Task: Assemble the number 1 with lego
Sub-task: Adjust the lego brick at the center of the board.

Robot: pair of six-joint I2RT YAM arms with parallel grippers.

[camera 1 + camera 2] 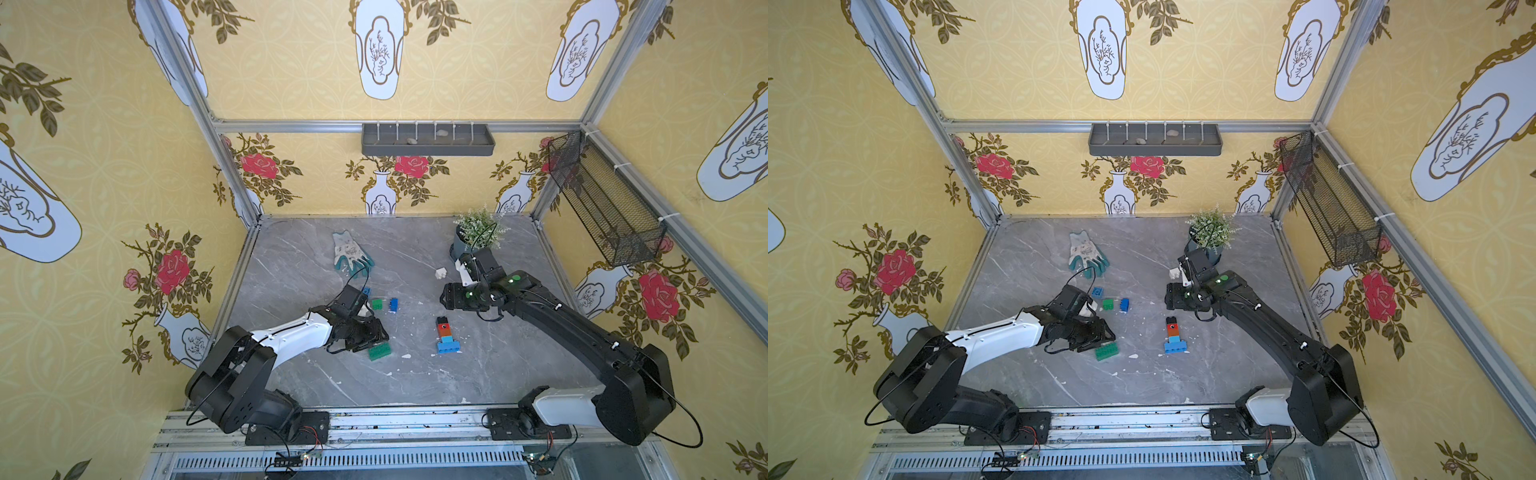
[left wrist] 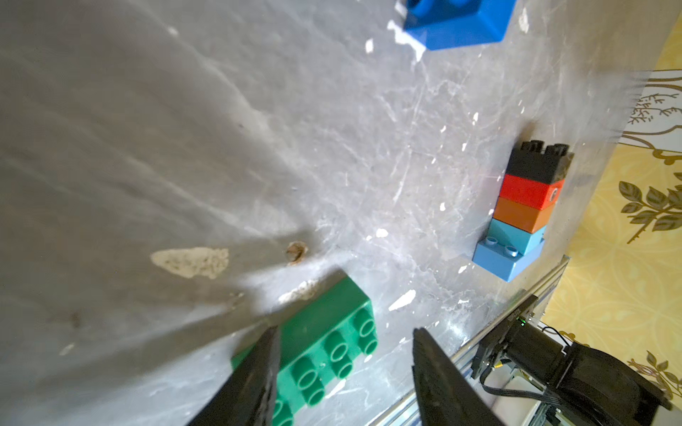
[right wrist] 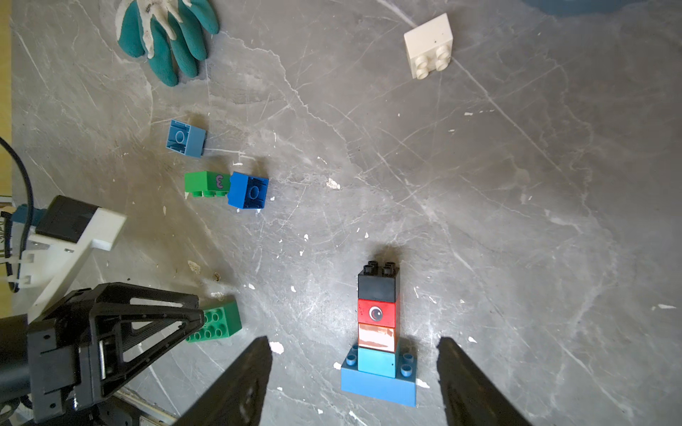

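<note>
Both jaws stand apart, empty: left gripper [image 2: 345,330] has one finger over the long green brick [image 2: 324,343], with a gap at one side that only the left wrist view shows; right gripper [image 3: 353,339] hovers by the brick stack [image 3: 378,332]. Green brick lies studs up on the table [image 1: 478,374], left of the stack. Stack lies flat mid-table, long axis front-to-back, black end toward the back wall, blue base crosswise.
</note>
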